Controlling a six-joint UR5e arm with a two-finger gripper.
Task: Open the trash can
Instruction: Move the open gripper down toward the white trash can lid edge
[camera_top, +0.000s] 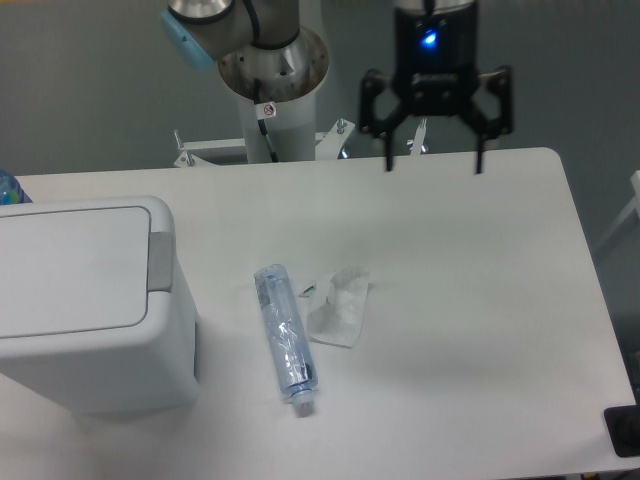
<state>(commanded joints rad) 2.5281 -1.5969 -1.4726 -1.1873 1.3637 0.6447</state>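
Fixed camera: the large white boxy plastic trash can (95, 305) sits at the table's edge, well off to the image-left of and nearer the camera than the black two-finger gripper (433, 160); its flat lid lies shut, the grey push tab (160, 261) untouched; so the opening is, I judge, not yet begun. The gripper hangs above the far edge, fingers spread wide, holding nothing. Between them lie a crushed clear plastic bottle (285, 335) and a crumpled white tissue (339, 306), touching.

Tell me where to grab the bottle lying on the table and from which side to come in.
Grip the bottle across its clear mid-body, coming straight down from above. It lies flat, cap end toward the camera, so the gripper, jaws open, should probably straddle its narrow width, clear of the crumpled tissue alongside.
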